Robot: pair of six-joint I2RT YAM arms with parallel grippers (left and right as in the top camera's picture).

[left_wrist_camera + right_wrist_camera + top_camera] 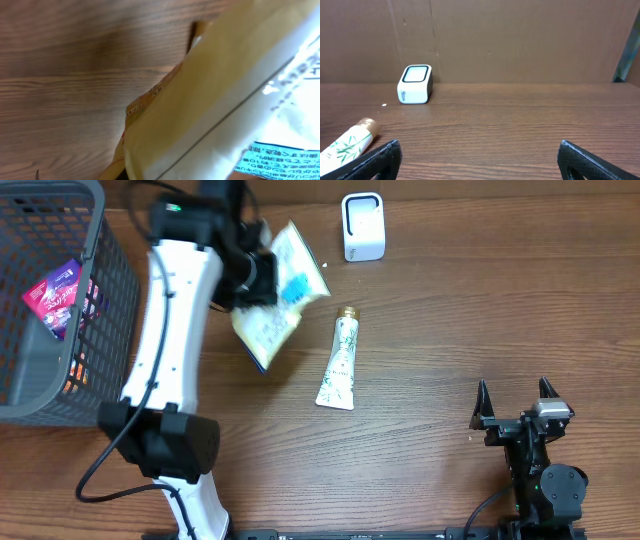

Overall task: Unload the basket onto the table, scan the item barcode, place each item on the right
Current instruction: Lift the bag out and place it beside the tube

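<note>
Packet [268, 330] clamped in left gripper [260, 280], seemingly by its edge; right gripper [513, 395] gapes

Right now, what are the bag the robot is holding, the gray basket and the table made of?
The bag looks like thin plastic film, glossy: light glints off its creases. The basket seems molded gray plastic, matte, with a grid of holes. The table shows brown wood grain, smooth; real wood or laminate, I can't tell.
</note>
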